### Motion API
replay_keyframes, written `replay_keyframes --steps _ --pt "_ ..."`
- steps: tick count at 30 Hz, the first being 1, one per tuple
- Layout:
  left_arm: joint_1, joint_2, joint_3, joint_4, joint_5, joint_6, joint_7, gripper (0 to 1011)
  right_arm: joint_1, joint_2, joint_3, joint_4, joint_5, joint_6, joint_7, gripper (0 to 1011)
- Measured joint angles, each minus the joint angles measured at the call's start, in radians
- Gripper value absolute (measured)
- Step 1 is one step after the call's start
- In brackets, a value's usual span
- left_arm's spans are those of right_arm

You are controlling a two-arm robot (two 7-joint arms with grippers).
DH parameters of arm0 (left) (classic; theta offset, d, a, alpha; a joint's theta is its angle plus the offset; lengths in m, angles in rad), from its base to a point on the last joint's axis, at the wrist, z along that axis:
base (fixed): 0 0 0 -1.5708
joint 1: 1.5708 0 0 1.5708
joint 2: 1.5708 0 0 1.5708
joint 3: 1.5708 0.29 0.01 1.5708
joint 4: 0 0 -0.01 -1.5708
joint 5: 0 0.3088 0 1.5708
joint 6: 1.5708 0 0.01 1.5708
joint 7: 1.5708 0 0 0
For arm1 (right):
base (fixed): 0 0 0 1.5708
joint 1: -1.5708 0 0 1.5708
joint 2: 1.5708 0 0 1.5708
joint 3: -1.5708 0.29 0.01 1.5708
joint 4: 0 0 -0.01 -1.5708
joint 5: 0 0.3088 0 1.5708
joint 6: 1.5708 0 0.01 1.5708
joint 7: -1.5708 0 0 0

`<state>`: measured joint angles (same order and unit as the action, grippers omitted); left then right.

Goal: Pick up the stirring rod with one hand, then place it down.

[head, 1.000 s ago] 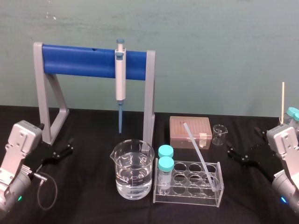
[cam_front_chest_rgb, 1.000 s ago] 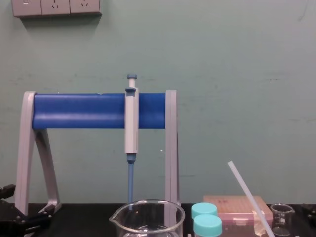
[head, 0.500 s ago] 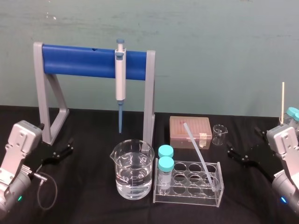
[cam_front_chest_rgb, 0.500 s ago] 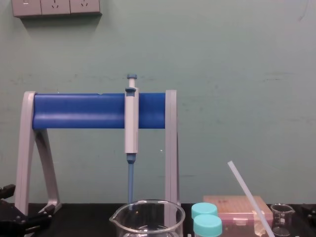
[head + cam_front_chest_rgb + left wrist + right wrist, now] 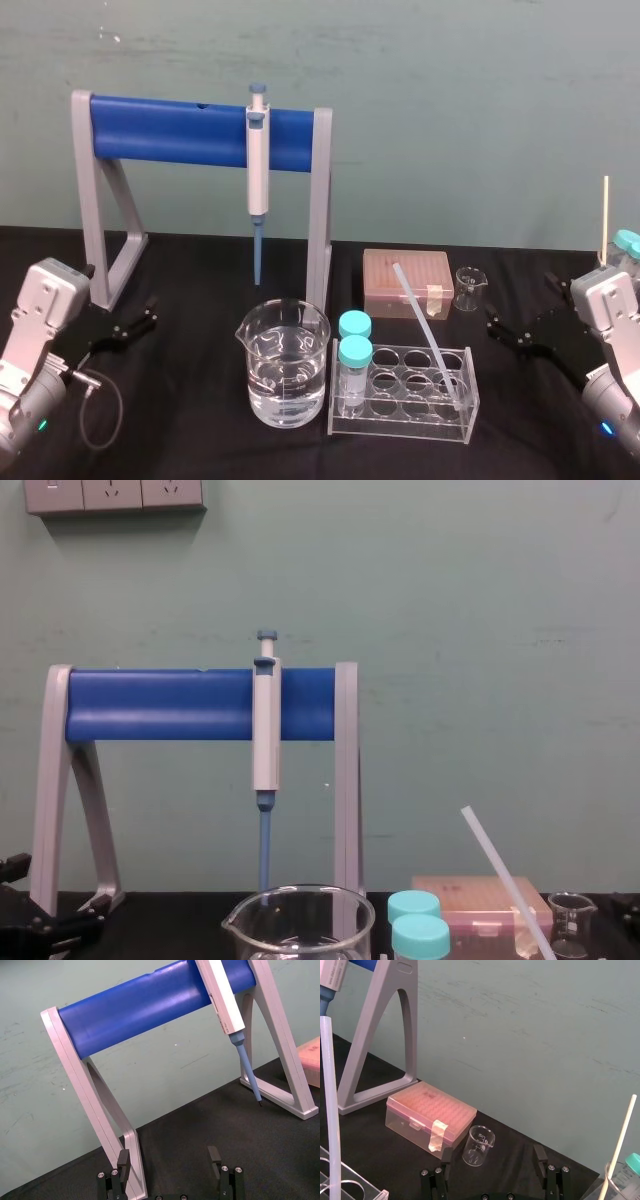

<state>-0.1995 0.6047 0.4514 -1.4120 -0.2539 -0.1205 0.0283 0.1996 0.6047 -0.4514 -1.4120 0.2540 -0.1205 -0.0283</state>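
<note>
Above black tabletop (image 5: 190, 400) leans a thin, translucent white stirring rod (image 5: 424, 325).

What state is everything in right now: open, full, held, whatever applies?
Stirring rod: leaning in the tube rack, unheld.
Left end effector: open, empty.
Right end effector: open, empty.
Large beaker: partly filled with clear liquid.
Pipette: hanging on the stand.
Vials: capped, standing in the rack.
Pink box: lid shut.

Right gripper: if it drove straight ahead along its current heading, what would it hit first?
Probably the small glass beaker, ahead between the open fingers of the right gripper in its wrist view; the pink box lies beyond. Depth is unclear.
</note>
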Motion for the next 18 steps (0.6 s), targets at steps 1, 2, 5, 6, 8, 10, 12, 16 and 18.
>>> replay_keyframes --steps 1,2,5,6,8,10,12,16,18 --pt "0.0 0.0 0.0 0.0 0.0 0.0 0.0 1000 0.0 0.0 0.0 0.0 0.0 0.0 0.0 1003" --pt "0.0 0.0 0.0 0.0 0.0 0.0 0.0 1000 0.0 0.0 0.0 0.0 0.0 0.0 0.0 1003" --pt "0.0 0.0 0.0 0.0 0.0 0.0 0.0 1000 0.0 0.0 0.0 0.0 0.0 0.0 0.0 1003" --pt "0.0 0.0 0.0 0.0 0.0 0.0 0.0 1000 0.0 0.0 0.0 0.0 0.0 0.0 0.0 1003" --pt "0.0 0.0 0.0 0.0 0.0 0.0 0.0 1000 0.0 0.0 0.0 0.0 0.0 0.0 0.0 1003" --pt "0.0 0.0 0.0 0.0 0.0 0.0 0.0 1000 0.0 0.0 0.0 0.0 0.0 0.0 0.0 1003" --pt "0.0 0.0 0.0 0.0 0.0 0.0 0.0 1000 0.0 0.0 0.0 0.0 0.0 0.0 0.0 1003" --pt "0.0 0.0 0.0 0.0 0.0 0.0 0.0 1001 0.0 0.0 0.0 0.0 0.0 0.0 0.0 1003" --pt "0.0 0.0 0.0 0.0 0.0 0.0 0.0 1001 0.0 0.0 0.0 0.0 0.0 0.0 0.0 1003"
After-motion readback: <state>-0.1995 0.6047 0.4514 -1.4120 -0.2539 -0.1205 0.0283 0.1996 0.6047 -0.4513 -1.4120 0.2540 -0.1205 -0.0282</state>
